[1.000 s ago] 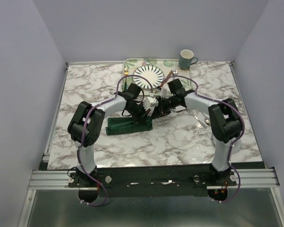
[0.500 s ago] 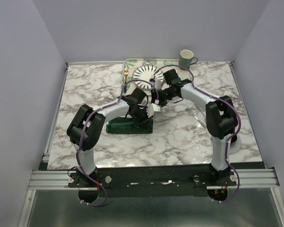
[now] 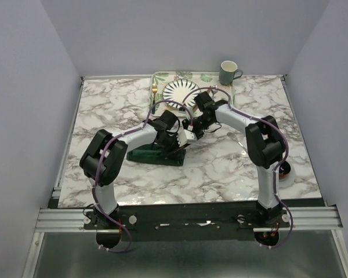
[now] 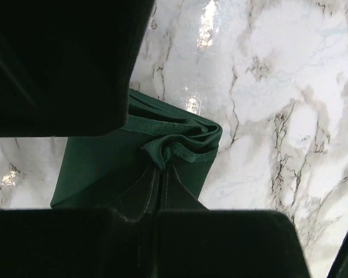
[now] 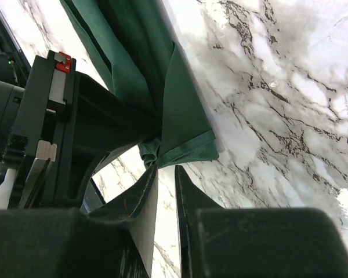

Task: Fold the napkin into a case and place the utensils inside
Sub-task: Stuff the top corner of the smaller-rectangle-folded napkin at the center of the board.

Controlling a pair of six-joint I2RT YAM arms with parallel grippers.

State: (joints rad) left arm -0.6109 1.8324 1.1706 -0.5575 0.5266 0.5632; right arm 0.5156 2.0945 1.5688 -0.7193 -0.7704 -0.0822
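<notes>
- Green napkin (image 3: 146, 155), folded to a strip, lies mid-counter (image 3: 220, 165); the left pincer (image 4: 160, 188) is clamped on its bunched right end.
- Right pincer (image 5: 166, 176), back from the plate (image 3: 180, 91), hovers slightly parted, empty, beside that corner; the folding is probably unfinished.

Counter (image 3: 104, 110): glossy white marble pattern with grey veining, glare toward its right edge. Lavender walls (image 3: 23, 87) at left, far and right edges. Aluminium rail (image 3: 185, 219) along near edge.
</notes>
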